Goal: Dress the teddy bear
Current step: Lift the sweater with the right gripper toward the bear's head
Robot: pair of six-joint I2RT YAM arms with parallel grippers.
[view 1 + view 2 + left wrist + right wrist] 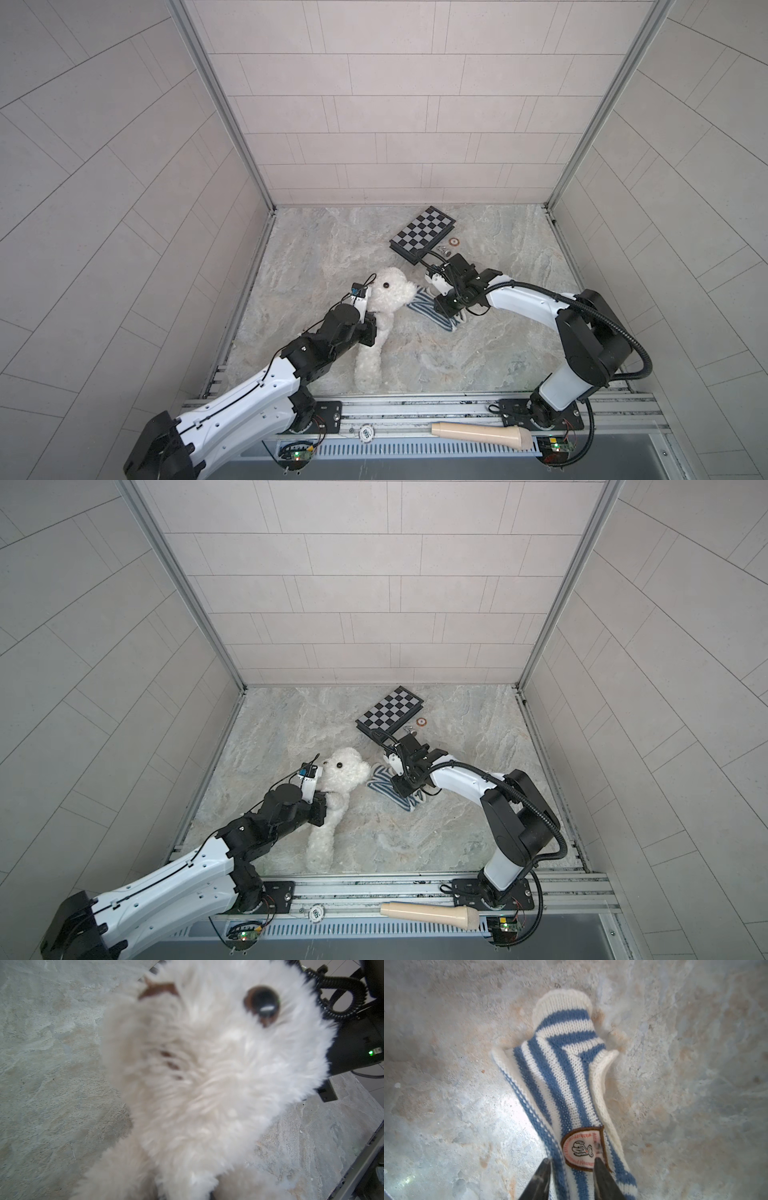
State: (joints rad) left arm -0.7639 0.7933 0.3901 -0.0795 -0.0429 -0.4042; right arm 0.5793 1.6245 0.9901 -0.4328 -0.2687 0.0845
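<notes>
Fluffy white plush teddy bear [207, 1088] crowds left wrist view, fur blurred; in a top view it lies on marbled grey tabletop [478, 345], left gripper [372, 313] closed into neck fur; right wrist view: right gripper [572, 1160] jaws apart astride blue-and-white striped knitted shirt [560, 1076]; bear likely light, soft, squashy; best held by torso or limb.

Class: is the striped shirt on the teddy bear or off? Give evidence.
Off. The striped shirt lies fairly flat on the table beside the teddy bear, whose visible fur is bare.
</notes>
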